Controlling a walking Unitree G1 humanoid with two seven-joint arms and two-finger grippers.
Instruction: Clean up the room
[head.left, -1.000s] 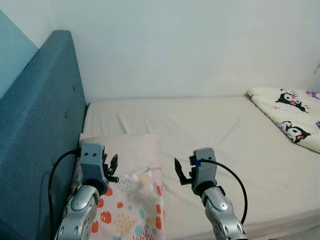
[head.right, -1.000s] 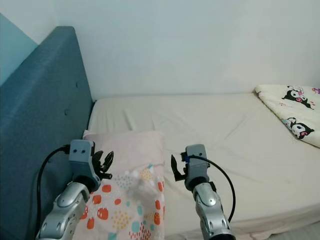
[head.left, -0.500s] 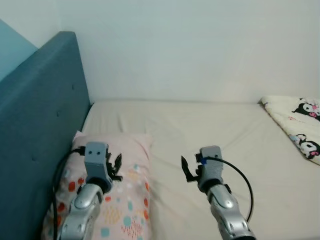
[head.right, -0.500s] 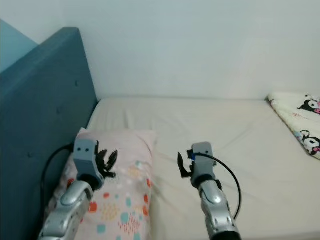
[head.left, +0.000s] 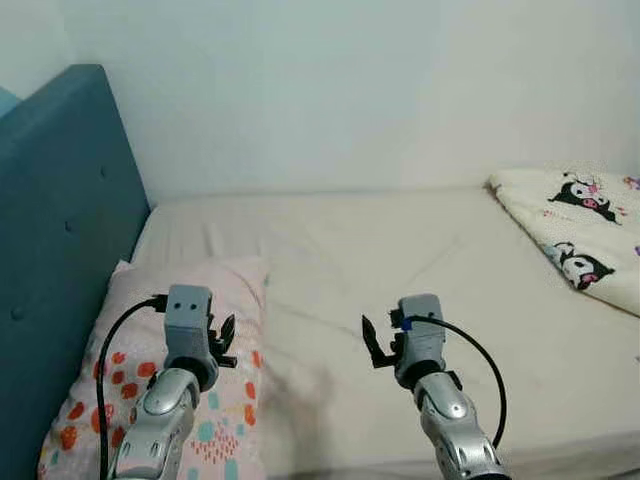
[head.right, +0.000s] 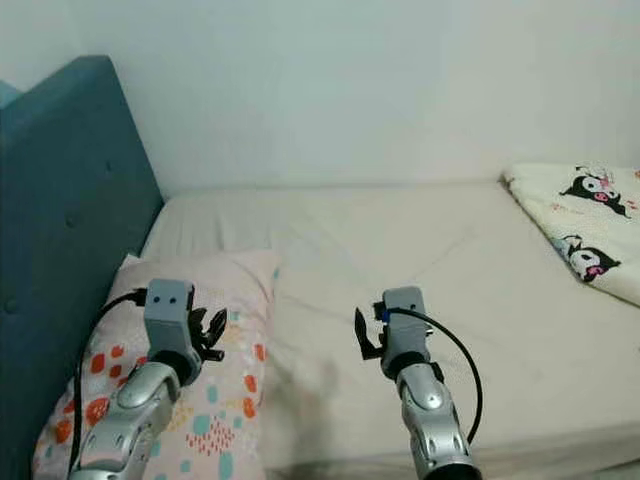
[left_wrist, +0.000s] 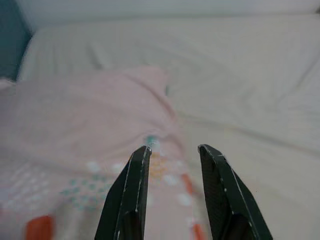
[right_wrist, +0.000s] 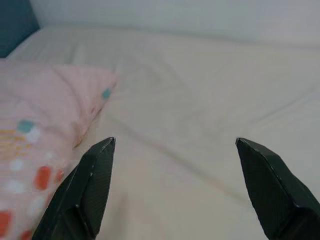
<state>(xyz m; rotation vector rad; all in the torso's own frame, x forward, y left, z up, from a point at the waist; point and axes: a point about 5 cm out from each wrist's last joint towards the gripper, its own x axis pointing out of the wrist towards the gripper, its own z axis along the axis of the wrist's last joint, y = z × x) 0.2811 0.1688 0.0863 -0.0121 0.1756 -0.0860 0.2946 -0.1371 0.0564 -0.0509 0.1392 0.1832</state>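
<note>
pillow (head.left: 150, 370) flat at bed's (head.left: 400, 260) head end beside blue headboard (head.left: 50, 250), long axis running along headboard | left end effector (left_wrist: 172, 155) above pillow, narrowly parted, empty | right end effector (right_wrist: 175, 150) over bare sheet, spread wide, empty | cartoon-print blanket (head.left: 580, 235) far right

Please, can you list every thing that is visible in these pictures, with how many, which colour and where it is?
pillow: one, pale pink with red, teal and yellow spots, on the bed at the headboard end, on the robot's left.
blanket: one, cream with black-and-white cartoon figures, on the bed's far right.
bed sheet: one, beige and wrinkled, covering the mattress.
headboard: one, blue, padded, along the left side.
wall: one, white, behind the bed.
left gripper: one, black jaws open, held above the pillow, empty.
right gripper: one, black jaws wide open, held above the bare sheet, empty.
</note>
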